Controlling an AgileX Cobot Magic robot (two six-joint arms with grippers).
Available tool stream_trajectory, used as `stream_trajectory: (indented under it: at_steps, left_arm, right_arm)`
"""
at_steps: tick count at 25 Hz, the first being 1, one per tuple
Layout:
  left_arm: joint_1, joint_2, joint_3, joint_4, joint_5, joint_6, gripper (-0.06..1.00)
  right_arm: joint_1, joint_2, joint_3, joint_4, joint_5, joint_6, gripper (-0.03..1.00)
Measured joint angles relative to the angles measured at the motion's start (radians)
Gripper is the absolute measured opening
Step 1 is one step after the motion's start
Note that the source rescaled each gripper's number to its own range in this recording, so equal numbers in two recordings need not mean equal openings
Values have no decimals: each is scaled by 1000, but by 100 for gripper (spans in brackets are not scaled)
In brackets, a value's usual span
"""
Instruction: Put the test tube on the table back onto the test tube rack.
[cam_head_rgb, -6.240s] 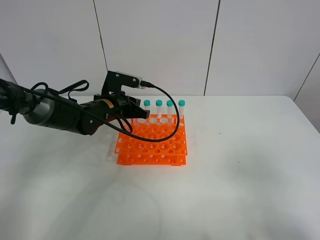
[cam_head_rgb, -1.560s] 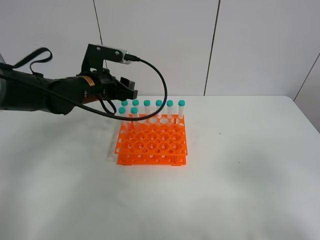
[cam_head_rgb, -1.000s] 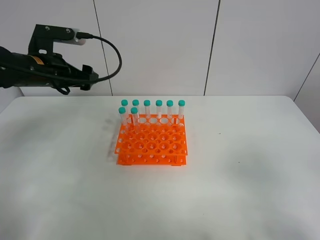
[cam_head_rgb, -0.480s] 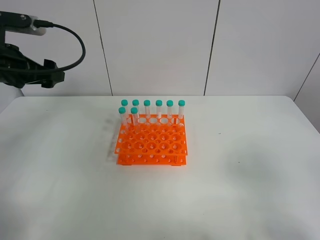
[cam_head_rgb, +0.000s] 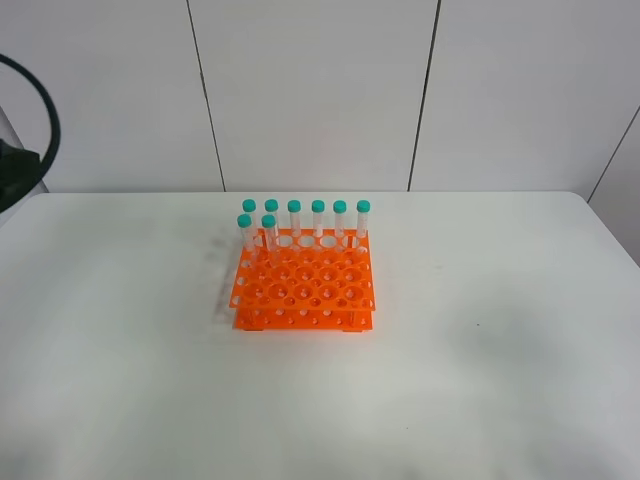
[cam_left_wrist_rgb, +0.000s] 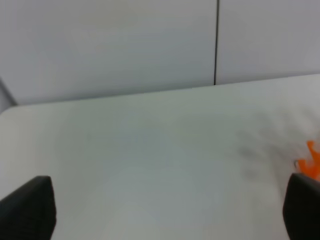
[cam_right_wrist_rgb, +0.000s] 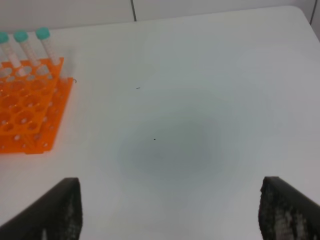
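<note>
The left gripper (cam_left_wrist_rgb: 167, 210) and right gripper (cam_right_wrist_rgb: 170, 212) hang wide apart over the table (cam_head_rgb: 480, 340), grasping nothing. Eight teal-capped tubes stand upright in the orange test tube rack (cam_head_rgb: 305, 290).

The orange rack (cam_head_rgb: 303, 284) is standing alone near the middle of the white worktop (cam_head_rgb: 480, 380), and it is the only thing rising from the surface. Eight green-capped tubes (cam_head_rgb: 317, 218) are sticking up along its far rows and left corner, blocking any low pass over that part; the nearer holes are lying open from above. Bare worktop is stretching wide to the right, to the left and in front of the rack. A wall (cam_head_rgb: 310, 90) is closing off the far edge.
</note>
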Motion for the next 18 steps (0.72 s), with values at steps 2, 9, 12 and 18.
stream_trajectory:
  at_steps: [2, 9, 12, 18]
  left_arm:
    - [0, -106, 29, -15, 61, 0, 100]
    - [0, -418, 45, -47, 403, -4, 100]
    - [0, -517, 56, -40, 554, -28, 100]
    - [0, -695, 69, 86, 754, -174, 100]
  right_arm:
    - [0, 0, 0, 0, 0, 0, 93]
    - [0, 0, 0, 0, 0, 0, 93]
    - [0, 0, 0, 0, 0, 2, 93]
    - [0, 0, 0, 0, 0, 4, 93]
